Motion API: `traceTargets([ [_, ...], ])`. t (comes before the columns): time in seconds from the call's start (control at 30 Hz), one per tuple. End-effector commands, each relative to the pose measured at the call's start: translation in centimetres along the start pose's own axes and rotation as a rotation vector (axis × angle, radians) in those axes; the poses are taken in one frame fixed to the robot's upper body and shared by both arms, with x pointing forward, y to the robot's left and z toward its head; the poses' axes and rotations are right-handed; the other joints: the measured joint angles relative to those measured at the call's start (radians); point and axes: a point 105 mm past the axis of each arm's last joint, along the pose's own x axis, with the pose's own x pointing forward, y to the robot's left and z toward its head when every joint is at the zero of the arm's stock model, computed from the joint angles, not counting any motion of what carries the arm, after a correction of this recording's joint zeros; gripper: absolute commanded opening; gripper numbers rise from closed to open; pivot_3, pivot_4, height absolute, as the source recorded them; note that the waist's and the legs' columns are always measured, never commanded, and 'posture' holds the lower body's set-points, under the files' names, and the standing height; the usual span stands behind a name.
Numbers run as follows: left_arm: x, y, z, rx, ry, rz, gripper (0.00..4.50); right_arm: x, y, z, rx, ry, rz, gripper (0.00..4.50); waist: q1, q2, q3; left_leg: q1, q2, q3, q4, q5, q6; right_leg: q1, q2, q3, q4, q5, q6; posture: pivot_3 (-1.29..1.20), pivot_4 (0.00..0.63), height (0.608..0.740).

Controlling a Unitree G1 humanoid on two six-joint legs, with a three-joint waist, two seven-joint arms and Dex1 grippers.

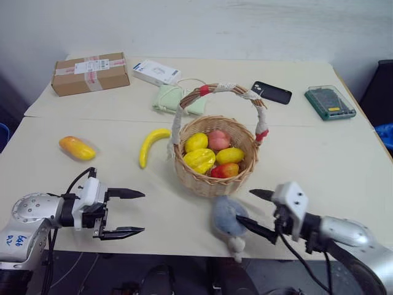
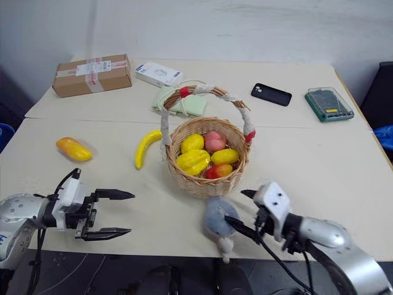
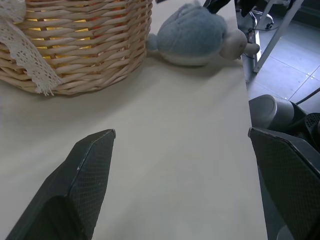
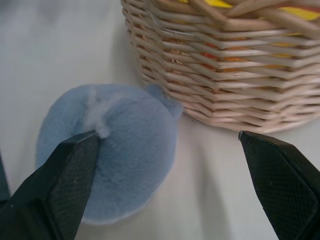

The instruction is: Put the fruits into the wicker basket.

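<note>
The wicker basket (image 1: 212, 161) stands near the middle of the table (image 1: 344, 166), and everything else is placed from it. Inside it lie several fruits: two yellow ones (image 1: 196, 142), a pink one (image 1: 218, 139), a yellow mango-like one (image 1: 229, 155) and a red one (image 1: 225, 171). Its arched handle (image 1: 221, 89), wrapped in white cloth with red bands, rises over them.

Two fruits lie outside the basket. The banana (image 1: 151, 144) lies on the table just to the basket's left, close to the rim but apart from it. The mango (image 1: 77, 147) lies farther left, well apart from the basket.

A grey plush toy (image 1: 228, 218) lies at the basket's near side, its top almost against the wicker wall.

The left gripper (image 1: 126, 213) hangs near the table's front edge, left of the basket, its two fingers spread wide and pointing toward the basket with nothing between them. The banana lies beyond it, the mango beyond and to its left; it touches neither.

The right gripper (image 1: 258, 212) sits at the basket's near right, its fingers spread wide too and empty, one finger over the plush toy.

Behind the basket lie a pale green pouch (image 1: 178, 98), a white box (image 1: 156, 72), a cardboard box (image 1: 91, 73), a black phone (image 1: 271, 93) and a green case (image 1: 330, 102).
</note>
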Motion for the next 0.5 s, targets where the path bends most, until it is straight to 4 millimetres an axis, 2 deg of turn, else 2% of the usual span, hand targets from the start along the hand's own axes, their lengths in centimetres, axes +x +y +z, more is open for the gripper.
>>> traceTargets([
  [0.03, 0.2, 0.2, 0.7, 0.041, 0.001, -0.008, 4.50, 0.9, 1.4, -1.3, 0.097, 0.049, 0.091, 4.11, 0.000, -0.001, -0.001, 0.000, 0.000, 0.000, 0.000, 0.000, 0.000, 0.000, 0.000, 0.000, 0.000, 0.000, 0.000, 0.00, 0.150, 0.740],
  [0.17, 0.2, 0.5, 0.9, 0.054, 0.003, -0.003, 4.50, 1.0, 1.1, -1.0, 0.119, 0.018, 0.099, 2.90, -0.002, -0.002, -0.001, 0.000, 0.000, 0.000, 0.001, 0.000, 0.001, 0.001, 0.000, 0.000, 0.000, 0.000, 0.000, 0.00, 0.150, 0.740],
  [0.33, 0.8, 0.8, 1.0, 0.069, -0.006, -0.013, 4.50, -1.4, 2.3, 0.1, 0.226, -0.067, 0.215, 1.24, 0.002, -0.002, -0.001, 0.000, 0.000, 0.000, 0.001, -0.001, 0.001, 0.002, 0.000, 0.000, 0.000, 0.000, 0.001, 0.00, 0.150, 0.740],
  [0.43, 1.3, 0.8, 1.2, 0.079, -0.025, -0.024, 4.50, -3.9, 1.3, 1.7, 0.297, -0.185, 0.142, 0.30, 0.010, -0.002, -0.001, 0.000, 0.000, 0.000, 0.001, -0.001, 0.002, 0.002, 0.000, 0.000, -0.001, 0.000, 0.001, 0.00, 0.150, 0.740],
  [0.47, 1.6, 0.8, 1.5, 0.074, -0.046, -0.024, 4.50, -5.9, -0.1, 1.9, 0.308, -0.218, 0.048, 0.09, 0.013, -0.002, -0.001, -0.001, 0.000, 0.000, 0.002, -0.001, 0.002, 0.002, 0.000, 0.000, -0.001, 0.001, 0.001, 0.00, 0.150, 0.740],
  [0.5, 1.7, 0.8, 1.7, 0.066, -0.062, -0.025, 4.50, -7.7, -1.2, 1.8, 0.313, -0.226, -0.028, 0.09, 0.018, -0.001, -0.001, -0.001, 0.000, 0.000, 0.002, -0.001, 0.003, 0.002, 0.000, 0.000, -0.001, 0.001, 0.001, 0.00, 0.150, 0.740],
])
